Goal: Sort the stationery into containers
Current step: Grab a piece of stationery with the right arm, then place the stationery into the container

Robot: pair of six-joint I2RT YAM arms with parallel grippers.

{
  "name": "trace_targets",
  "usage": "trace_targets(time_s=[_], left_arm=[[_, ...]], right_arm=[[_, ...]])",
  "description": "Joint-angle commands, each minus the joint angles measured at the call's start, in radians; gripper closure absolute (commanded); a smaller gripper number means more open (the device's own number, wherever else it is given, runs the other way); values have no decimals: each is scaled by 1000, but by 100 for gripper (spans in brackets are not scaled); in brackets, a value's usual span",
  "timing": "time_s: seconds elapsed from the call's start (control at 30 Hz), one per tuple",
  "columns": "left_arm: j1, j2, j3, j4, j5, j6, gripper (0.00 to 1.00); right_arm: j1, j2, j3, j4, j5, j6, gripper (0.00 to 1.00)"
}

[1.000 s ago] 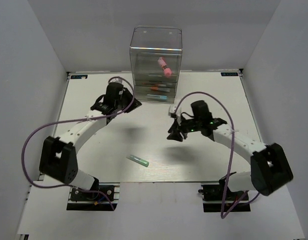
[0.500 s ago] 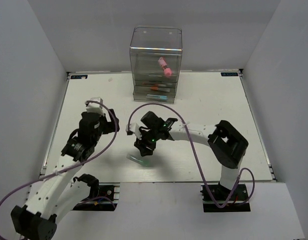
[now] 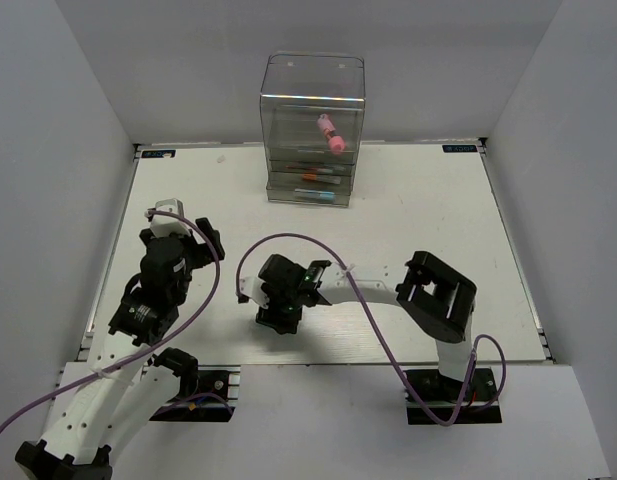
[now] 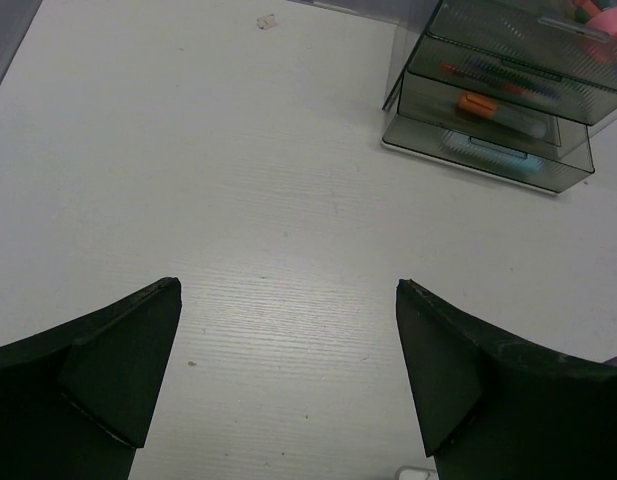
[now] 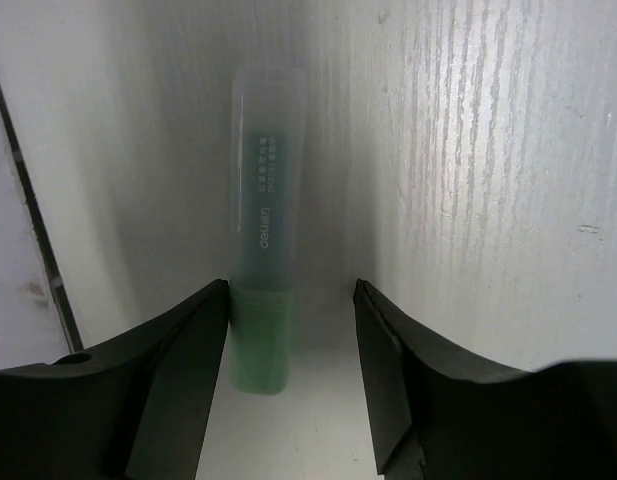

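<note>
The green-tipped clear marker lies flat on the table between the fingers of my right gripper. That gripper is open: the marker rests against the left finger and a gap separates it from the right one. From above, my right gripper hides the marker. The clear organiser stands at the far edge with a pink stubby cylinder in its tall top compartment. Its drawers hold an orange-tipped marker and a light-blue marker. My left gripper is open and empty, well short of the organiser.
A purple cable loops over the right arm above the table's middle. The table's near edge runs just behind the right gripper. White walls close in the table on three sides.
My left arm has drawn back from the organiser to the near left and its gripper has opened. My right arm has swung left and come down over the green-tipped marker.
</note>
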Motion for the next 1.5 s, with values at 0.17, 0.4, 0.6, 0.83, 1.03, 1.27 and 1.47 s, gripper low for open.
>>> trace_targets(time_s=[0.17, 0.4, 0.6, 0.83, 1.03, 1.27, 1.47], left_arm=[[0, -16, -1, -1, -33, 2, 2], [0, -26, -1, -1, -33, 2, 2], [0, -26, -1, -1, -24, 2, 2], [0, -35, -11, -1, -24, 2, 2], [0, -35, -11, -1, -14, 11, 2], [0, -16, -11, -1, -14, 11, 2], [0, -7, -11, -1, -14, 11, 2]], right_arm=[[30, 54, -41, 4, 140, -4, 64], [-29, 0, -56, 44, 251, -82, 93], [-183, -51, 63, 114, 415, -282, 100], [-324, -11, 182, 255, 531, -585, 100], [-397, 96, 345, 323, 542, -734, 100], [-462, 241, 478, 409, 542, -855, 100], [-503, 325, 583, 392, 505, -862, 100]])
